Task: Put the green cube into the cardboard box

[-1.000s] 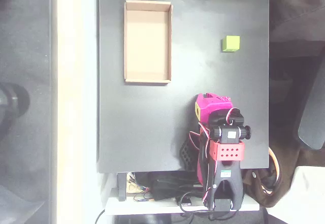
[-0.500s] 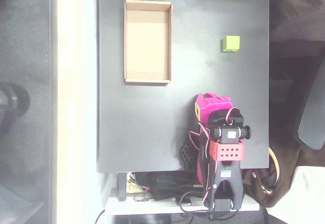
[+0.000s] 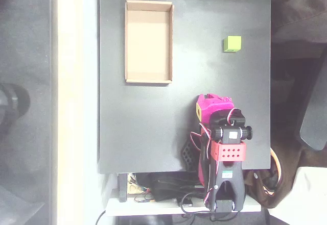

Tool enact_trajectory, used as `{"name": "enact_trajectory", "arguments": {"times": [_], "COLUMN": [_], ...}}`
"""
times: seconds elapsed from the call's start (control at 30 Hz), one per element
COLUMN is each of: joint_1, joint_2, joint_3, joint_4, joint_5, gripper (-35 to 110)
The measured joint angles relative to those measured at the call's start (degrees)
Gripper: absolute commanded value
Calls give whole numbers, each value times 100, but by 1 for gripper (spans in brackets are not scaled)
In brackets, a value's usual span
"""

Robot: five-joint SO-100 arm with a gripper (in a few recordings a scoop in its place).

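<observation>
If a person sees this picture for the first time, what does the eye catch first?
Probably the magenta arm, folded up at the lower right of the black table in the overhead view. Next the small green cube alone at the upper right, and the empty cardboard box at the upper left, well apart from it.

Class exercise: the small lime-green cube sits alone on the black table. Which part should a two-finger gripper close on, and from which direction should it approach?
Grip the small lime-green cube across two opposite side faces, coming straight down from above. It rests flat on the black table with its edges roughly parallel to the table's, open space all round it, so either pair of faces probably suits parallel fingers.
</observation>
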Motion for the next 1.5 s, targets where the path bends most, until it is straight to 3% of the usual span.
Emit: {"name": "enact_trajectory", "arguments": {"times": [0.47, 1.2, 1.5], "joint_1": [0, 0, 141], "joint_2": [-281, -5019, -6390], "joint_3": [-316, -6293, -7875], "joint_4": [9, 9, 9], "joint_5": [26, 26, -9], "gripper": [6, 6, 7]}}
